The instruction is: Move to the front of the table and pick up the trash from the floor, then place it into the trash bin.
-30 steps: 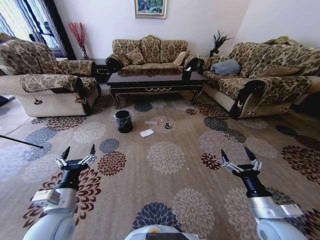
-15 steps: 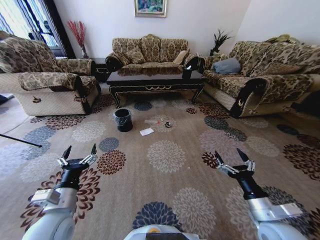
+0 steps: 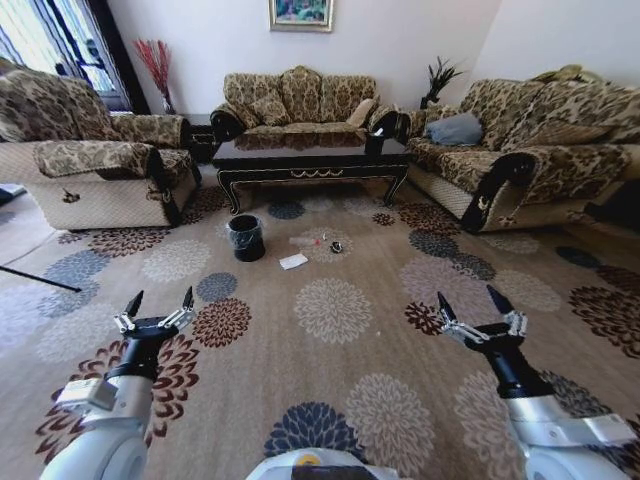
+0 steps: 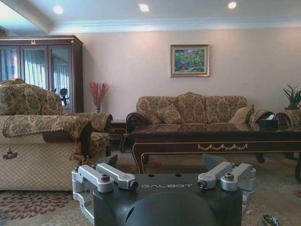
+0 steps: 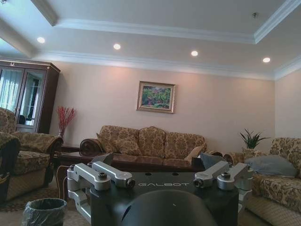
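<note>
The dark glossy table [image 3: 310, 160] stands ahead between the sofas; its gold-trimmed apron shows in the left wrist view [image 4: 216, 140]. On the carpet before it lies the trash: a clear bottle [image 3: 305, 242], a white paper square [image 3: 294, 263] and a small dark object [image 3: 337, 248]. The black trash bin [image 3: 245, 238] with its liner bag stands just left of them and shows again in the right wrist view [image 5: 44, 211]. My left gripper [image 3: 158, 305] and right gripper [image 3: 480, 305] hover open and empty over the carpet, well short of the trash.
An armchair [image 3: 90, 170] flanks the table on the left. A long sofa [image 3: 520, 160] stands on the right and another sofa [image 3: 295, 100] behind the table. A thin dark rod [image 3: 40, 280] lies on the floor at the left. Flowered carpet [image 3: 330, 330] stretches between me and the trash.
The whole head view has shifted slightly, so the camera has moved. The right gripper swayed a little left and back. Both grippers stay open.
</note>
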{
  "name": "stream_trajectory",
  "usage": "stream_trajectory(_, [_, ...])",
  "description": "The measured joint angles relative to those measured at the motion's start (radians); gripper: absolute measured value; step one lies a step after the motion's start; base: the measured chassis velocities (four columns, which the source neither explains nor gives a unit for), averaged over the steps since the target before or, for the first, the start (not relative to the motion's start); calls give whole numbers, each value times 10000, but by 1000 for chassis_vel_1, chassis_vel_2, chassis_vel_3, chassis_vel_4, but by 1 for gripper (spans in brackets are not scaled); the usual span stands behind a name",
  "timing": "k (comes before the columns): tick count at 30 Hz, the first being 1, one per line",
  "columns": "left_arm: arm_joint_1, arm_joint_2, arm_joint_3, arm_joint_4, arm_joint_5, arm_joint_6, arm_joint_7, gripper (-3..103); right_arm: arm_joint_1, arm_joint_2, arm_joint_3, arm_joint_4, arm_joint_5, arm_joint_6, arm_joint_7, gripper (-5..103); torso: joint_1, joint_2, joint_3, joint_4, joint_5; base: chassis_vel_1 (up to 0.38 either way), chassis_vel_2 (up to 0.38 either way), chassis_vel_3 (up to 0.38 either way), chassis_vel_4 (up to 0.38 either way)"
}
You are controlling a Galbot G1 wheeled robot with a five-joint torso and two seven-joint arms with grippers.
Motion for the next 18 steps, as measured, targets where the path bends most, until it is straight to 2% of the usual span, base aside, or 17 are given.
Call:
stream_trajectory(11, [-201,148,-62,22,-110,-34,7,100,-12,146,-160,-295,188,94,60,100,-146,-435,-287,0,-2,0,0,0,0])
stream_trajectory(18, [-706,580,-686,608,-660,-34,-4,100,91,205,-124,-620,310,140,143,100,-205,-707,-500,0,-3,0,0,0,0])
